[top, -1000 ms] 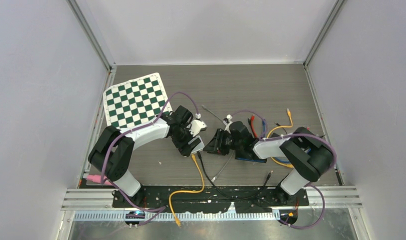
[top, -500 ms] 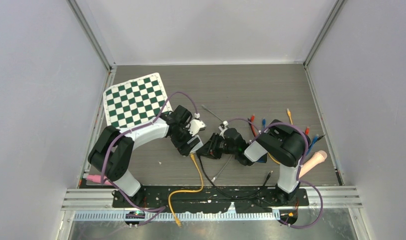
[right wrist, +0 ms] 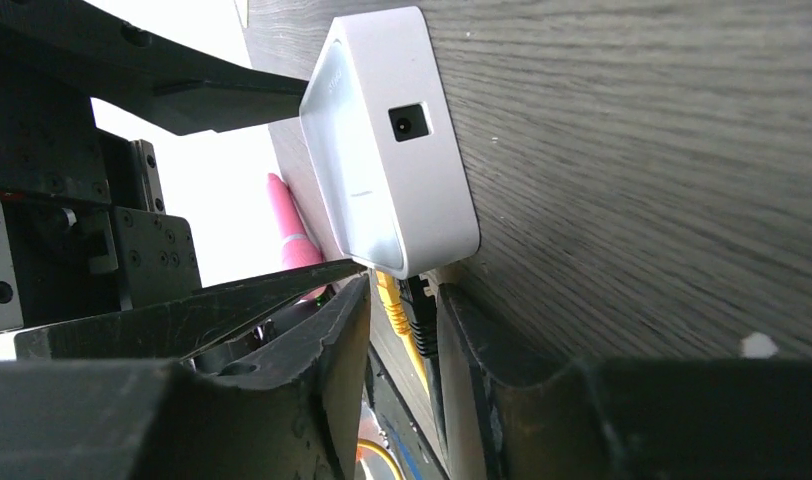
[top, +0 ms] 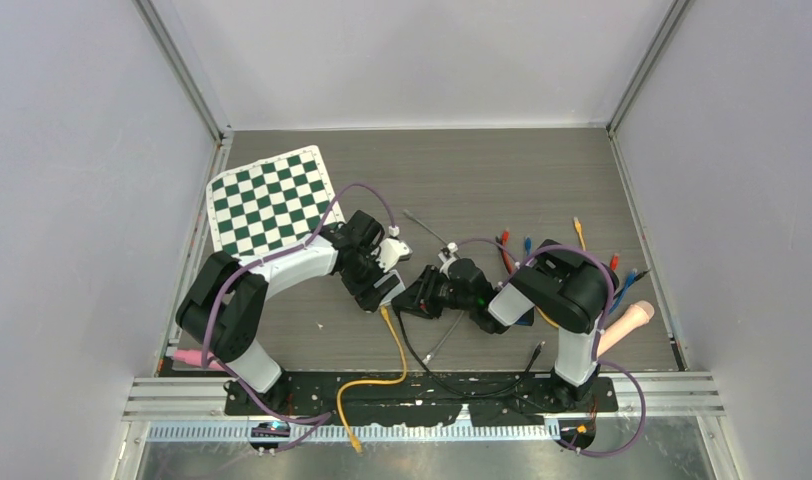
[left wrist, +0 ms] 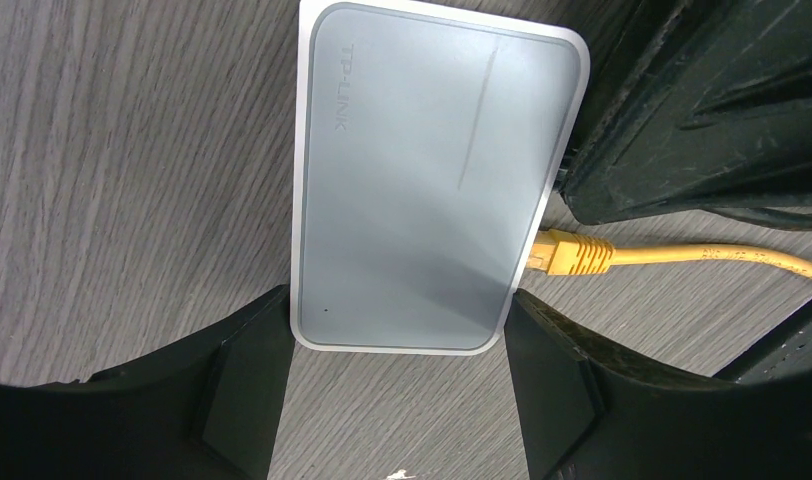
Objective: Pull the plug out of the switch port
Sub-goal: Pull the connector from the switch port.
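A grey switch (left wrist: 422, 180) lies flat on the wooden table, and my left gripper (left wrist: 397, 390) is shut on its near end, a finger against each long side. A yellow plug (left wrist: 572, 252) sits in a port on its right edge, with a black plug (right wrist: 419, 315) beside the yellow plug (right wrist: 390, 300). My right gripper (right wrist: 404, 292) is open, its jaws a little apart around the black plug; it lies against the right finger. From above, the switch (top: 390, 285) sits between the left gripper (top: 380, 293) and the right gripper (top: 417, 300).
A green chessboard mat (top: 272, 200) lies at the back left. Loose cables with coloured plugs (top: 527, 250) and a pink object (top: 627, 322) lie to the right. The yellow cable (top: 382, 375) and a black cable (top: 432, 370) trail to the near edge.
The right arm has folded in and its gripper has slid left up to the switch's port side. In the last half second it hardly moves. The left arm holds still.
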Tool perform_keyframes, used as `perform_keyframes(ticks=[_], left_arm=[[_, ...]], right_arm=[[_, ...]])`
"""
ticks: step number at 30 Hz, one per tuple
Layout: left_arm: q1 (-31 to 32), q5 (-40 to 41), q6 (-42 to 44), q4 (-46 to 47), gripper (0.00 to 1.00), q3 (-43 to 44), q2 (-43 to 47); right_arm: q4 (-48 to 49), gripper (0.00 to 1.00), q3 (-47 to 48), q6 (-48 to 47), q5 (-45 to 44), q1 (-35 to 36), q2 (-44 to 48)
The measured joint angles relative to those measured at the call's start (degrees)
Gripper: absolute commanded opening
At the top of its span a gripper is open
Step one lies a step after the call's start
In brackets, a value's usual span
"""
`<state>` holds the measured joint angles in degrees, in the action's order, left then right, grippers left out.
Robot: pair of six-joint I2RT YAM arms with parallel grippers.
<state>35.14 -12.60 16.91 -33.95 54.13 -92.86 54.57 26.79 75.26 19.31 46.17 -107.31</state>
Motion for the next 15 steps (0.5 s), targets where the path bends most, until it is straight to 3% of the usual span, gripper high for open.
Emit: perform_keyframes(ticks=[3, 15], left_arm=[[0.0, 0.0, 0.0, 0.0, 0.68, 0.0, 0.0], [-0.1, 0.5, 0.1, -0.4, 0.68, 0.0, 0.0]], right_arm=[[0.3, 0.37, 0.1, -0.1, -0.2, 0.3, 0.0], [-4.6, 0.12, 1.2, -3.1, -2.3, 1.2, 1.4]])
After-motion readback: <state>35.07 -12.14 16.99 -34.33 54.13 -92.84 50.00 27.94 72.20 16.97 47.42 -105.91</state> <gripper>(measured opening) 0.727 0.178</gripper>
